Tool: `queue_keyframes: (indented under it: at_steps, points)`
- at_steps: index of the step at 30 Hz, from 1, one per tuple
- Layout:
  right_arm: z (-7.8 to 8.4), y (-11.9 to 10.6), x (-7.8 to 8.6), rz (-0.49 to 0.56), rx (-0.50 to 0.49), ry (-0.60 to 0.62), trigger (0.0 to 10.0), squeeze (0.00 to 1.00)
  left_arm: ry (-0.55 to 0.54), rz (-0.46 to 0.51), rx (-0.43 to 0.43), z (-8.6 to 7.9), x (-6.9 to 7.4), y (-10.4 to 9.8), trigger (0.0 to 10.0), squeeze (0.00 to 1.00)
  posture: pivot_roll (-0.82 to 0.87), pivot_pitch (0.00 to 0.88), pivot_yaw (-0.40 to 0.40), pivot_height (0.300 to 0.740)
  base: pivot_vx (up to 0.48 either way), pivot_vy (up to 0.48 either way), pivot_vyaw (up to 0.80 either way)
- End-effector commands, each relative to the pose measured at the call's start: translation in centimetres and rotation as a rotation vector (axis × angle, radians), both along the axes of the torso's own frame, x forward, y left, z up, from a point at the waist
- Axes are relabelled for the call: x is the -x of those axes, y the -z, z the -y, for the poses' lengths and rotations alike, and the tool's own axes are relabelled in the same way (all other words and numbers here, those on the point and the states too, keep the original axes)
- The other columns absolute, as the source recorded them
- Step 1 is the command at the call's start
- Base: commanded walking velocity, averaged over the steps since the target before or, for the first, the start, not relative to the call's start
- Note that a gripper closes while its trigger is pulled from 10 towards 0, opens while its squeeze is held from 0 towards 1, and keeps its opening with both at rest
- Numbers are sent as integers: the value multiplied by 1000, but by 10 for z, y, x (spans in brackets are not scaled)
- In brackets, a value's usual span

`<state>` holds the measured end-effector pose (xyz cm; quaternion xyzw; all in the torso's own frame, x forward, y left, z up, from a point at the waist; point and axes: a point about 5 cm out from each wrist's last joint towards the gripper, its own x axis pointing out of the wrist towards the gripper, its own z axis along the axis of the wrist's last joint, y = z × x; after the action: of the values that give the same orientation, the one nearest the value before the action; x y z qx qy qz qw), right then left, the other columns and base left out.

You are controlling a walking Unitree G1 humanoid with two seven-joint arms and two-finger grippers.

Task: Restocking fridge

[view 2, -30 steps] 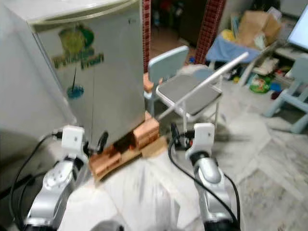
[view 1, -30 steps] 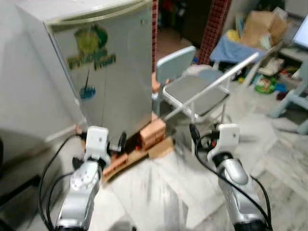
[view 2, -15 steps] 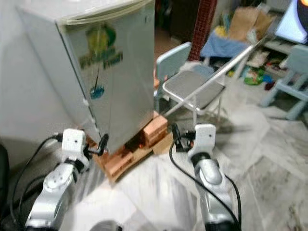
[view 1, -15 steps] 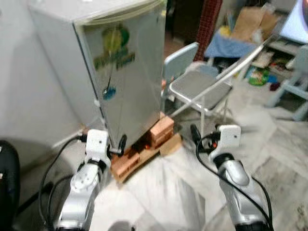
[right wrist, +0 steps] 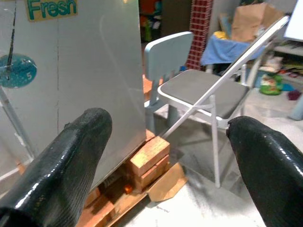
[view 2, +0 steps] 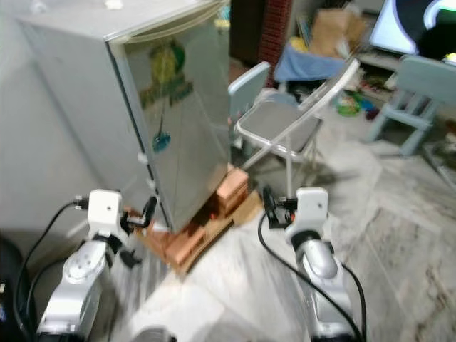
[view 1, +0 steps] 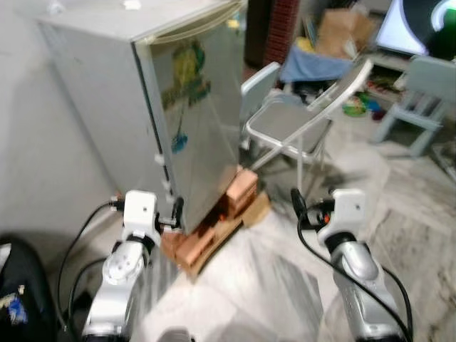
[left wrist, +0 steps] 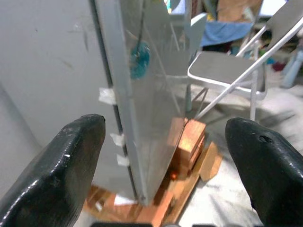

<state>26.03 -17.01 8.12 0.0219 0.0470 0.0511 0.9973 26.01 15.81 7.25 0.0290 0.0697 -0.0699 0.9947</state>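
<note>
The pale marbled tile floor point(view 1: 278, 285) carries a flat wooden pallet with orange bricks point(view 1: 214, 235) under the silver fridge point(view 1: 192, 107), a grey folding chair point(view 1: 288, 128) beside it.

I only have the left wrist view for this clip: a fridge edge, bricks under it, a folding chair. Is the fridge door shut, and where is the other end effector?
Observer: From the head views the fridge door looks shut, its top edge lying flush along the cabinet.
Operator: And the right arm?
Observer: The right end effector is held low over the floor, to the right of the bricks and apart from the fridge.
Operator: Is it carrying anything to stock?
Observer: No. The right wrist view shows its fingers spread wide with nothing between them.
</note>
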Motion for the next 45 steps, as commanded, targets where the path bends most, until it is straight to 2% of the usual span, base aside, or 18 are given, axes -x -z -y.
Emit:
queue_keyframes:
  at_steps: [1,8,14,23,29,37,45]
  points:
    - [-11,-7,-7,23,-11,-35,10000,0,-46,2,-17,-10,-1,0,10000,0,83,0,-34,740,0,480,-413]
    - [-12,-13,-11,40,-11,-37,10000,0,-63,28,-2,-9,-3,-3,10000,0,77,0,-22,740,0,446,-405]
    - [-10,-14,-9,49,4,-21,10000,0,-38,61,11,-7,-1,-9,10000,0,69,19,-27,740,0,0,0]
    - [-7,-11,-3,30,14,-24,10000,0,-48,49,18,-7,7,-4,10000,0,72,31,-49,740,0,0,-275]
    - [-9,-8,-2,21,15,-26,10000,0,-28,57,22,-6,9,-5,10000,0,74,28,-50,740,339,0,0]
    - [-8,-7,2,15,21,-40,10000,0,-29,50,18,-6,7,-5,10000,0,75,20,-46,740,394,271,-501]
    - [-9,-9,-1,19,21,-42,10000,0,-26,46,9,-4,5,-4,10000,0,78,17,-44,740,353,321,0]
